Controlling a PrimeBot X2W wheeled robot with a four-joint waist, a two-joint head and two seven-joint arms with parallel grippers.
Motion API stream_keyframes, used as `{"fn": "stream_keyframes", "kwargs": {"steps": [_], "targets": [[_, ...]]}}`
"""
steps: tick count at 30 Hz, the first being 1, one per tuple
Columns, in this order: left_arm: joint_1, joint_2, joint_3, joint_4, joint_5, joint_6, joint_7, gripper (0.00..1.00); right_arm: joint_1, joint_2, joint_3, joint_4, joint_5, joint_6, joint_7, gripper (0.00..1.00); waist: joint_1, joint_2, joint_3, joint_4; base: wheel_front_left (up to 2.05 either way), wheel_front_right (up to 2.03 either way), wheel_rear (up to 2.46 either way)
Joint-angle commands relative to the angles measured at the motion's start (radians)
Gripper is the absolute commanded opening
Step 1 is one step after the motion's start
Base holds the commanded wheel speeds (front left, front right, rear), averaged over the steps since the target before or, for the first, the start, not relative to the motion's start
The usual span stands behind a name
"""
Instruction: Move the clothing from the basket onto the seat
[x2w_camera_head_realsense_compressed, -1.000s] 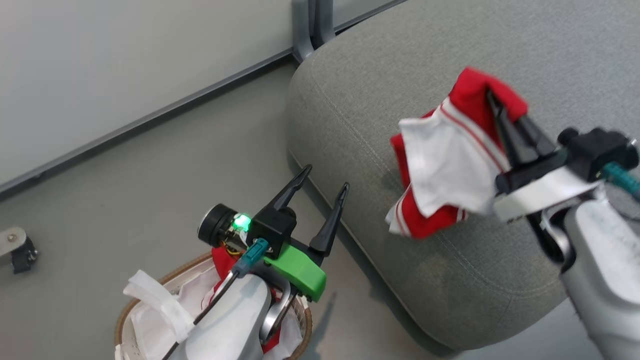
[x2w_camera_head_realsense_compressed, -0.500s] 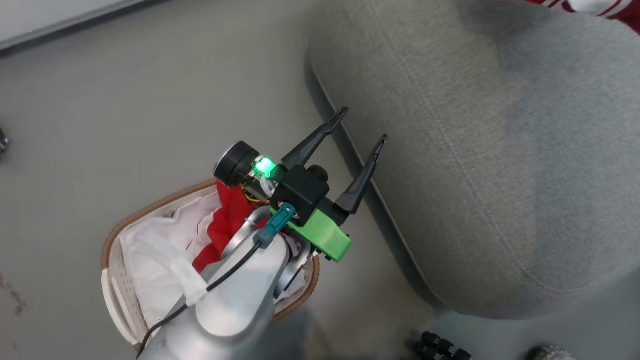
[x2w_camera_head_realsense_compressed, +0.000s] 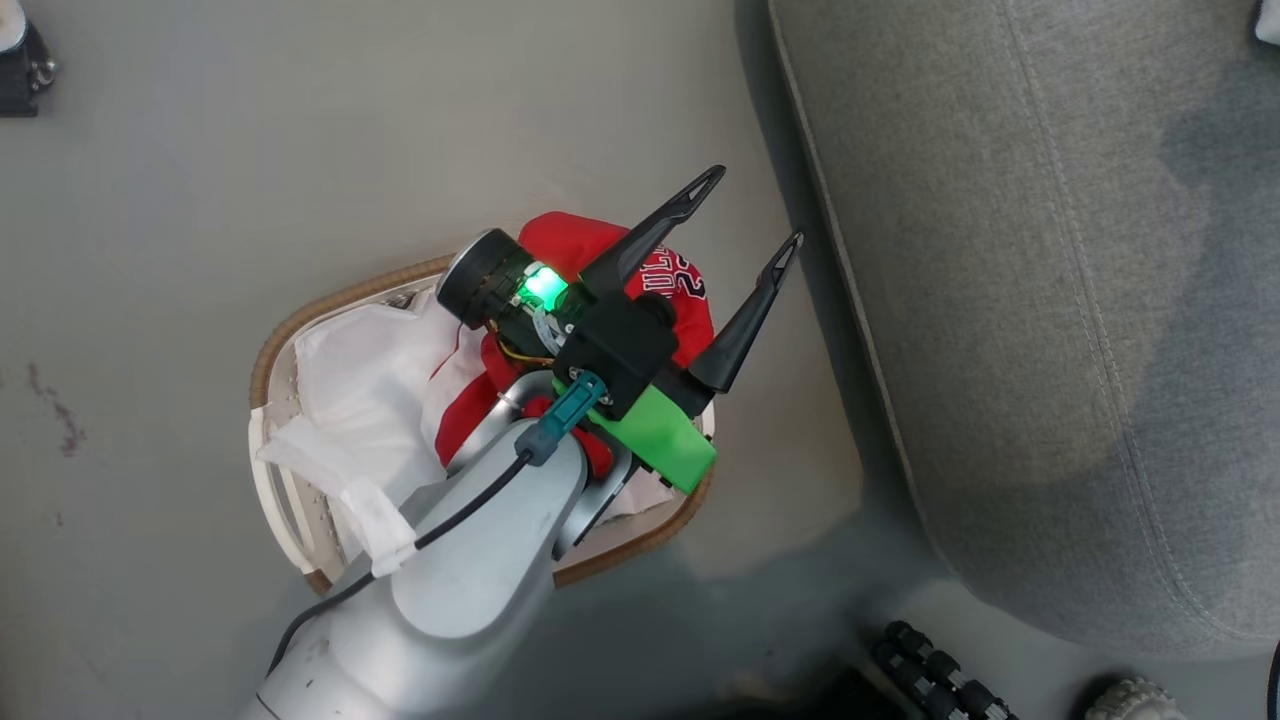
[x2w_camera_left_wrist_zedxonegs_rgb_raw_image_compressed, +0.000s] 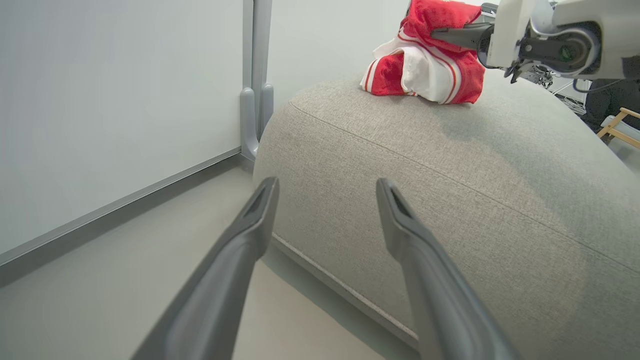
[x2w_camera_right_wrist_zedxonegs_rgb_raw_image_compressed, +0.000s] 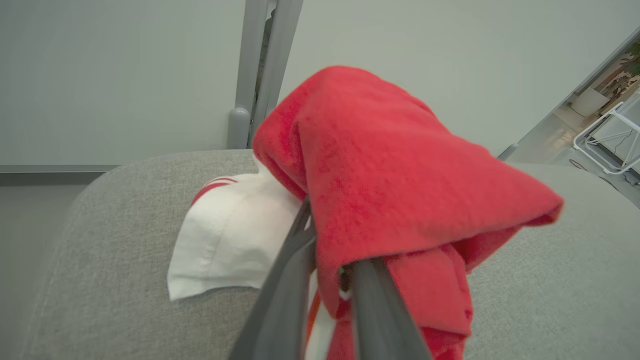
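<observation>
Basket (x2w_camera_head_realsense_compressed: 275, 350): stands on the floor (x2w_camera_head_realsense_compressed: 300, 150) just beside the front edge of the seat (x2w_camera_head_realsense_compressed: 1000, 250), which keeps the carry short. Its white liner (x2w_camera_head_realsense_compressed: 360, 370) is bunched toward the far side.
Red T-shirt (x2w_camera_head_realsense_compressed: 575, 235): heaped at the end of the basket nearest the seat, white lettering up, directly under the left arm and within its reach.
Left tool (x2w_camera_head_realsense_compressed: 755, 208): fingers spread wide with nothing between them, hovering above the T-shirt. Its tips point at the seat's side rather than down, so it looks parked, not committed to a grasp.
Right tool (x2w_camera_left_wrist_zedxonegs_rgb_raw_image_compressed: 450, 35): fingers starting to part at a fold of the striped garment (x2w_camera_left_wrist_zedxonegs_rgb_raw_image_compressed: 425, 65), over the top of the seat.
Striped garment: its lower folds and white panel lie on the cushion, while the red upper part tents over the right tool's fingers (x2w_camera_right_wrist_zedxonegs_rgb_raw_image_compressed: 295, 260). Let go at its high end, the cloth can settle from the bottom up.
Progress: by my reading, one piece is nearly delivered and the T-shirt is not yet lifted.
Next move: spreading the right tool further should free the piece.
Risk: cloth draped over the fingers may cling and drag as the arm withdraws.
</observation>
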Motion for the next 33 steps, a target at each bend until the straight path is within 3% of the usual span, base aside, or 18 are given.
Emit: {"fn": "stream_keyframes", "kwargs": {"steps": [1, 4, 15, 23, 33], "targets": [[0.008, 0.005, 0.005, 0.004, -0.005, -0.005, -0.001, 1.00, 0.033, 0.002, -0.021, -0.010, -0.001, -0.001, -0.002, 1.00, -0.0003, -0.0001, 0.002, 0.021, 0.00, 0.00, 0.00], [0.038, 0.008, 0.019, 0.013, -0.011, -0.005, -0.001, 1.00, 0.158, 0.029, -0.042, -0.055, 0.002, -0.001, -0.002, 1.00, -0.0003, -0.0001, -0.053, 0.010, 0.00, 0.00, 0.00], [0.166, 0.001, 0.136, 0.023, 0.006, -0.005, -0.001, 1.00, 0.394, 0.068, -0.061, -0.226, 0.018, -0.001, -0.002, 1.00, -0.0003, -0.0001, -0.238, 0.019, 0.00, 0.00, 0.00], [0.273, -0.006, 0.235, 0.023, 0.016, 0.001, -0.001, 1.00, 0.506, 0.119, -0.052, -0.351, 0.049, -0.001, -0.001, 1.00, -0.0003, -0.0001, -0.368, 0.087, 0.00, 0.00, 0.00], [0.377, -0.007, 0.380, 0.032, 0.022, 0.045, -0.001, 1.00, 0.615, 0.188, 0.049, -0.451, 0.072, -0.001, -0.001, 1.00, -0.0003, -0.0001, -0.476, 0.189, 0.00, 0.00, 0.00]]}}
